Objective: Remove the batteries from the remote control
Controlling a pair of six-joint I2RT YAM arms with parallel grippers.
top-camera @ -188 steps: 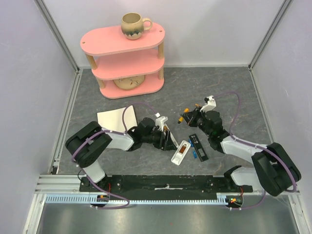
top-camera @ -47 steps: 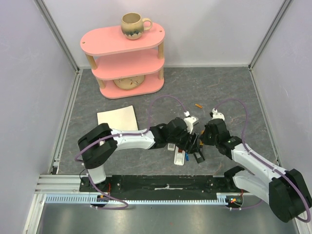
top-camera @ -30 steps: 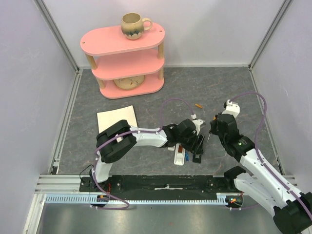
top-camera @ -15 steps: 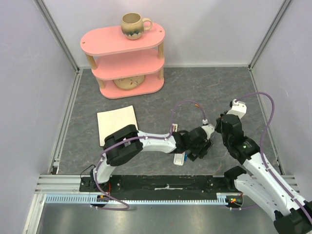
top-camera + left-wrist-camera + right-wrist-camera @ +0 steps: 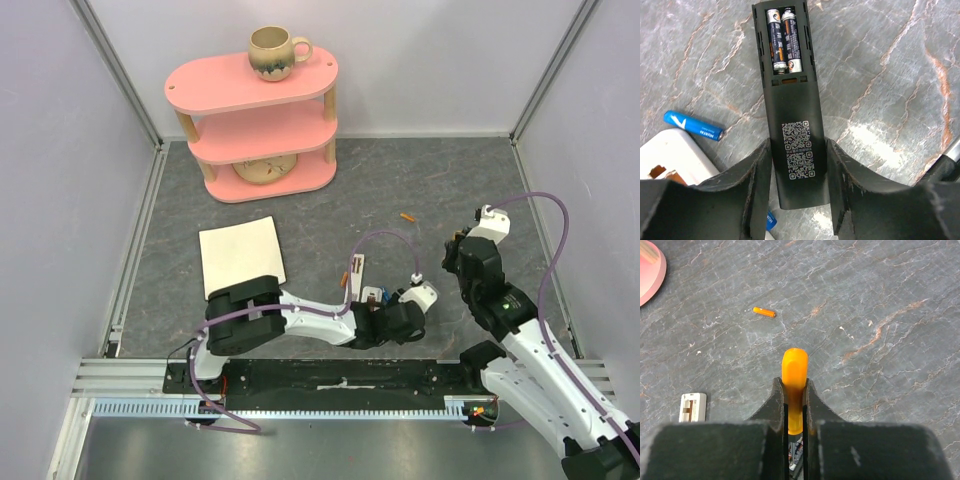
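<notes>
My left gripper [image 5: 799, 150] is shut on the near end of a black remote [image 5: 790, 95] that lies on the grey table. Its back is open, with two black-and-copper cells [image 5: 784, 37] side by side in the compartment. One blue battery [image 5: 692, 126] lies loose on the table left of the remote, and the tip of another [image 5: 771, 220] shows under my left finger. In the top view my left gripper [image 5: 402, 320] is low near the front edge. My right gripper [image 5: 794, 385] is shut on the orange-handled screwdriver [image 5: 795, 362], held above the table at the right [image 5: 458, 262].
A white remote [image 5: 670, 155] lies left of the black one. A small white cover [image 5: 692, 407] and a small orange piece [image 5: 764, 312] lie on the table. A white sheet [image 5: 242, 258] lies at the left. A pink shelf [image 5: 255, 120] with a mug [image 5: 272, 50] stands at the back.
My left gripper has swung right and then back toward the front edge, now holding the black remote. My right gripper has drawn back to the right with the screwdriver.
</notes>
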